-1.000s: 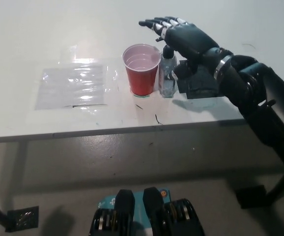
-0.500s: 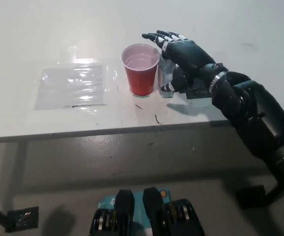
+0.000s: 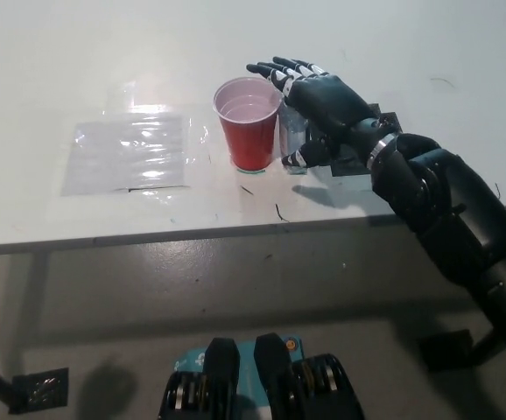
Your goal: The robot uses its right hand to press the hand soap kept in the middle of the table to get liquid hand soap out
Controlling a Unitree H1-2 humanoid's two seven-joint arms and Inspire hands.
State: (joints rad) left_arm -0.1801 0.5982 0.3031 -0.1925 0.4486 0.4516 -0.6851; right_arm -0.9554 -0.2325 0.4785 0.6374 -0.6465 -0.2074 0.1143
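Head view: right hand (image 3: 327, 101) sits directly over the soap bottle (image 3: 295, 144), palm sideways, fingers spread and stretched toward the far edge, gripping nothing. Bottle stands upright on the table (image 3: 78, 61), just right of the red cup (image 3: 249, 122), near touching it; its pump is hidden by the hand, so contact can't be confirmed. Bottle axis is vertical, so the press likely needs to go straight down. Left hand isn't in view.
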